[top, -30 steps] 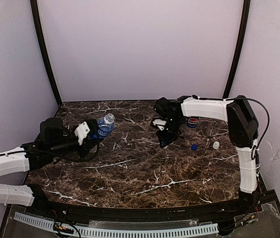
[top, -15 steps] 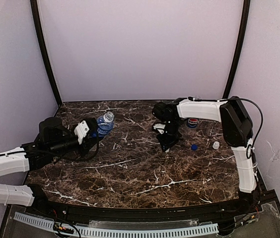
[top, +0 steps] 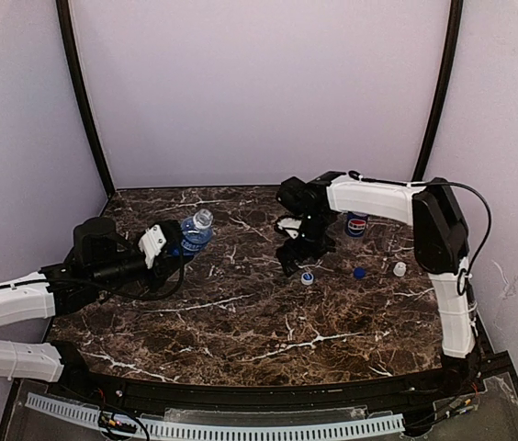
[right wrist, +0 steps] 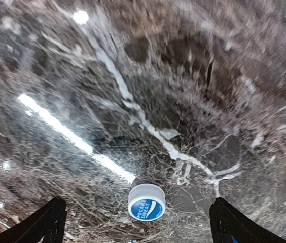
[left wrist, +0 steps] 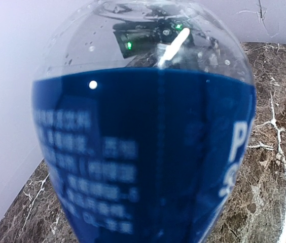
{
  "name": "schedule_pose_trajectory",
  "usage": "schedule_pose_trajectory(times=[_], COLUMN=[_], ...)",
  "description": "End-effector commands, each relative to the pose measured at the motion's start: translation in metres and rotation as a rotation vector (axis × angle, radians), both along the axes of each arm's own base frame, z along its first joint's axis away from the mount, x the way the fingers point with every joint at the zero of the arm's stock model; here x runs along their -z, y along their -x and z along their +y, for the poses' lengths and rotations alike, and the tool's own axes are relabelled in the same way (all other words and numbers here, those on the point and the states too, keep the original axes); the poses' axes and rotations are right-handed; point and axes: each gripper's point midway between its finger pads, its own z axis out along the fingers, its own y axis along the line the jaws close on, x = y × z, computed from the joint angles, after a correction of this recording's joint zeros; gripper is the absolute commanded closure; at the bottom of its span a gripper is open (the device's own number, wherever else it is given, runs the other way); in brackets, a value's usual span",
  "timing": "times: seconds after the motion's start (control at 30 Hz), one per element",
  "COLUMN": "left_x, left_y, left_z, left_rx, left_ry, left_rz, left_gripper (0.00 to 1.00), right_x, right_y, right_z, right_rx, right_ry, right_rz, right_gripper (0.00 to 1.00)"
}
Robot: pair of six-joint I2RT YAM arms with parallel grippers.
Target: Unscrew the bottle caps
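Lying btwn right claw (right wrist: 137,199) tips, pale cap (right wrist: 147,202)

Soft light; bottle (left wrist: 143,152) blurred, glare streaks the table (right wrist: 209,76)

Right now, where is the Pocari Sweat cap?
The Pocari Sweat cap lies on the table right of centre in the top view, beside the right gripper, left of the dark blue cap. The right wrist view shows it between open fingers.
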Motion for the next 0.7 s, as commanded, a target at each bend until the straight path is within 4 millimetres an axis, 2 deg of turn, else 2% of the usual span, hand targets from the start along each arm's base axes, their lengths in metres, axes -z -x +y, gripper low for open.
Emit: schedule_pose_trajectory(times=[0.0, 0.07, 0.1, 0.17, 0.2, 0.27, 0.33, 0.4, 0.5, 0.67], left_x=[-0.018, -0.022, -0.024, -0.028, -0.031, -0.035, -0.038, -0.041, -0.044, -0.045], left_y=[0.007, 0.013, 0.015, 0.021, 0.025, 0.028, 0.032, 0.035, 0.038, 0.042], left_z=[-0.01, -0.015, -0.017, -0.021, -0.023, -0.026, -0.029, -0.031, -0.033, -0.034], left_rx=[0.063, 0.101, 0.117, 0.156, 0.176, 0.202, 0.222, 0.243, 0.263, 0.282], left_ry=[0.066, 0.09, 0.099, 0.12, 0.134, 0.154, 0.168, 0.181, 0.2, 0.203], left_rz=[-0.001, 0.013, 0.017, 0.029, 0.038, 0.05, 0.06, 0.066, 0.075, 0.081], left_gripper=[0.76, 0.76, 0.76, 0.76, 0.76, 0.76, 0.76, 0.76, 0.76, 0.76], right_x=[-0.128, -0.192, -0.221, -0.271, -0.29, -0.323, -0.336, -0.341, -0.341, -0.337], right_y=[-0.021, -0.015, 0.0, 0.048, 0.074, 0.128, 0.161, 0.18, 0.178, 0.165], right_z=[0.041, 0.067, 0.084, 0.112, 0.121, 0.127, 0.131, 0.141, 0.158, 0.174], right_rx=[-0.122, -0.242, -0.328, -0.541, -0.647, -0.85, -0.965, -1.024, -1.019, -0.949], right_ry=[-0.203, -0.356, -0.477, -0.752, -0.885, -1.123, -1.255, -1.31, -1.301, -1.302], right_rz=[-0.338, -0.548, -0.624, -0.725, -0.768, -0.838, -0.887, -0.887, -0.853, -0.791], right_gripper=[0.01, 0.04, 0.04, 0.04, 0.03, 0.01, 0.01, 0.02, 0.05, 0.19])
